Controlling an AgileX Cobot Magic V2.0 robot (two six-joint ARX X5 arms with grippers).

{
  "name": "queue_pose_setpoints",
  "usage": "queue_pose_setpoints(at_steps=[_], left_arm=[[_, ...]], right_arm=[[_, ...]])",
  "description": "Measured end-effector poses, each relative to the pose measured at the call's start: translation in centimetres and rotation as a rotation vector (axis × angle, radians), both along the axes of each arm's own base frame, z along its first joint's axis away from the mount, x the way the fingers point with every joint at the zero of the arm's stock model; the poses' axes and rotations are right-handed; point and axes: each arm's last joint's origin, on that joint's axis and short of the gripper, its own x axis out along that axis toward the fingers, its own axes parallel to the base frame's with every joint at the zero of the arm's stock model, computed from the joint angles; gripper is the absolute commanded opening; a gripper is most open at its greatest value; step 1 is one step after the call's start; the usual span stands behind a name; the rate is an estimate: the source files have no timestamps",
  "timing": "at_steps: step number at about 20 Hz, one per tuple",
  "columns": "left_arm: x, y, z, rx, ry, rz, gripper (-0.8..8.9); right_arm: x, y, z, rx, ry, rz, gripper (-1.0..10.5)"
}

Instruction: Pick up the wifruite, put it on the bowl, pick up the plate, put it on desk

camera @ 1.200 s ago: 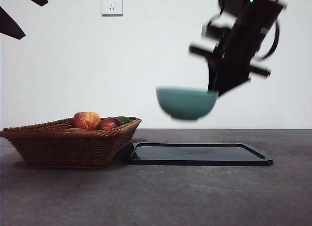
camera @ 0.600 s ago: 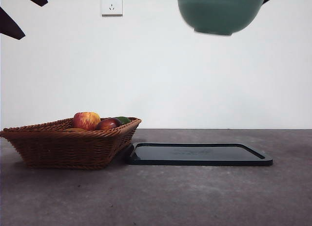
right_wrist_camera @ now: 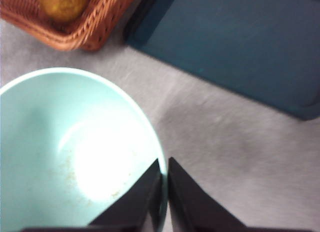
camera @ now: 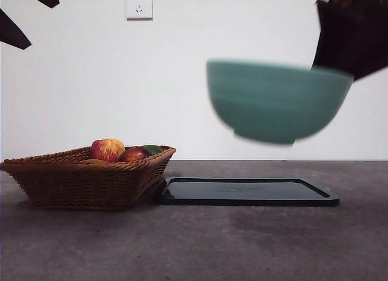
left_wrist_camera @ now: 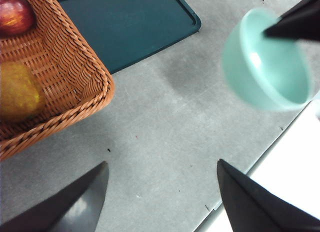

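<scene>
My right gripper [right_wrist_camera: 164, 164] is shut on the rim of the teal-green bowl [right_wrist_camera: 70, 157] and holds it in the air. In the front view the bowl [camera: 279, 102] hangs blurred above the right half of the dark flat plate [camera: 248, 191], with the gripper [camera: 332, 66] at its right rim. The bowl is empty and also shows in the left wrist view [left_wrist_camera: 267, 59]. The brown wifruite [left_wrist_camera: 17, 92] lies in the wicker basket [left_wrist_camera: 75, 67]; it shows in the right wrist view too [right_wrist_camera: 62, 3]. My left gripper [left_wrist_camera: 160, 192] is open and empty above the desk [camera: 194, 244].
The basket [camera: 85, 178] stands at the left, touching the plate's corner, and holds a red-yellow apple [camera: 107, 149] and a dark red fruit [camera: 134, 154]. The left arm shows as black tips [camera: 18, 23] at the top left. The desk's edge [left_wrist_camera: 260, 157] is near the bowl.
The bowl rose from just above the plate to the top of the picture, then came down again, now larger and nearer. The left arm has not moved.
</scene>
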Motion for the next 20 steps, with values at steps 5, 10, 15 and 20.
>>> queue_pose_setpoints(at_steps=[5, 10, 15, 20], left_arm=[[0.0, 0.0, 0.0, 0.0, 0.0, 0.0, 3.41], [0.0, 0.0, 0.0, 0.0, 0.0, 0.0, 3.4], [0.0, 0.0, 0.0, 0.001, 0.001, 0.0, 3.41], [0.0, 0.0, 0.0, 0.003, 0.005, 0.0, 3.4]], right_arm=[[0.9, 1.6, -3.2, -0.04, 0.066, -0.003, 0.1], [2.5, 3.3, -5.4, -0.076, 0.087, -0.005, 0.1], [3.3, 3.9, -7.3, -0.12, 0.127, -0.013, 0.1], [3.4, 4.1, -7.4, -0.123, 0.114, -0.015, 1.0]])
